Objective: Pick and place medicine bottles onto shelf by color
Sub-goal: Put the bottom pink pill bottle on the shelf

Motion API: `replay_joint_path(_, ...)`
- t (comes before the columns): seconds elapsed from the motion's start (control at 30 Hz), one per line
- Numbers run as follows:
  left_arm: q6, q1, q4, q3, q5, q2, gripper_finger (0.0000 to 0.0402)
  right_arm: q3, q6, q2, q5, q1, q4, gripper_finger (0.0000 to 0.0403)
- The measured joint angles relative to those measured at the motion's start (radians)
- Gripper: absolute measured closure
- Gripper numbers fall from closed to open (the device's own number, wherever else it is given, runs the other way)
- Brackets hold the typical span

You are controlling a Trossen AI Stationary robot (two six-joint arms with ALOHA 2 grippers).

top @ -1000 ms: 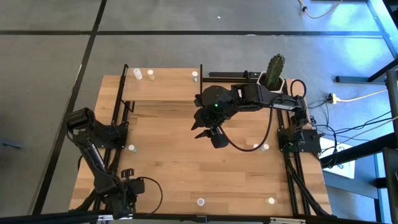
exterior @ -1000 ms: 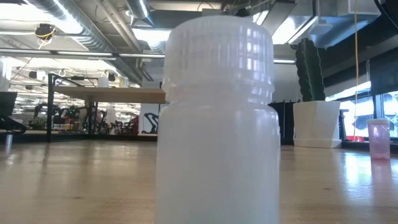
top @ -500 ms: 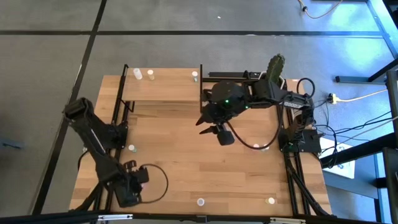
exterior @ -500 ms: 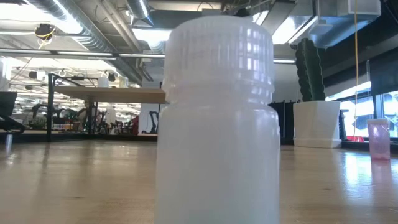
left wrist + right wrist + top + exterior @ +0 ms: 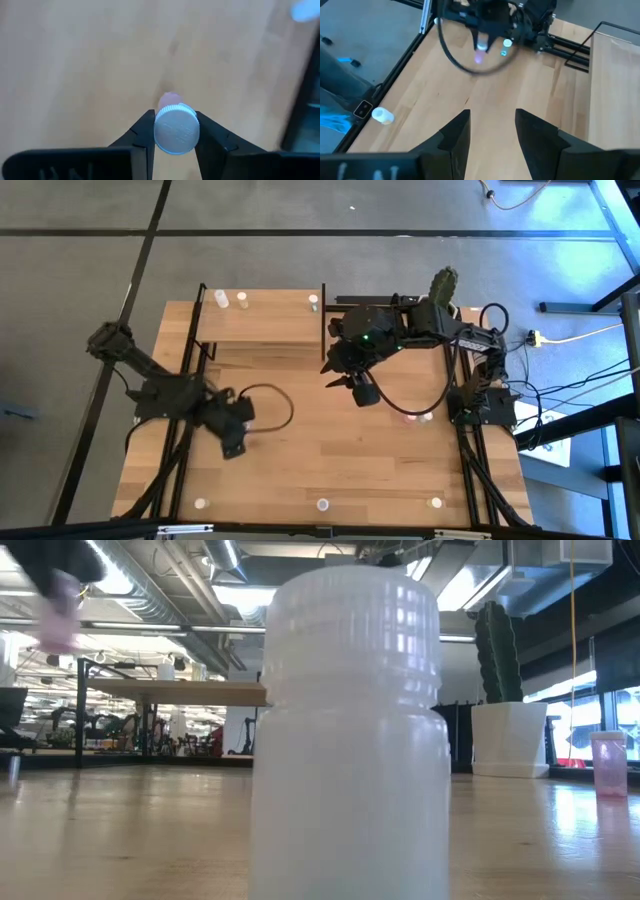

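A pink medicine bottle with a pale ribbed cap sits clamped between the two dark fingers of the left hand, cap toward the wrist camera and body pointing down at the worktop without touching it. In the high view that hand hangs over the left-centre of the worktop, just in front of the shelf, with its black cable looping to the right. The right wrist view shows the same bottle as a small pink blur under the left hand, lifted above the wood

The shelf stands at the far left of the worktop, a light board between thin black posts. On it, two white bottles stand close together at the far left corner and another stands at the far right edge. More bottles stand scattered on the worktop: three along the near edge, one pale one near the left rail, and a pink one at the right side in the low view. One white bottle stands right in front of the low camera

The right hand hovers above the worktop just right of the shelf, fingers spread apart and holding nothing. A cactus in a white pot stands at the far right corner
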Motion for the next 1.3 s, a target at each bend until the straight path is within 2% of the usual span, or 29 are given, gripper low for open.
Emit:
replay_joint_path(0.3,0.390,0.317,0.017,0.000,0.023,0.084,0.0313,0.000,-0.001,0.000,0.000,-0.022,0.004,0.0244)
replay_joint_path(0.5,0.558,0.450,0.105,0.000,0.026,0.137,0.0313,0.000,-0.004,0.000,0.009,-0.030,0.004,0.0244)
replay_joint_path(0.67,0.654,0.499,0.177,0.000,0.069,0.193,0.0313,0.000,-0.003,0.000,0.060,-0.032,0.004,0.0244)
replay_joint_path(1.0,0.729,0.537,0.235,0.000,0.093,0.288,0.0313,0.000,0.004,0.000,0.280,-0.032,0.005,0.0244)
replay_joint_path(1.3,0.744,0.549,0.250,0.000,0.093,0.382,0.0313,0.000,0.003,0.000,0.288,-0.032,0.005,0.0244)
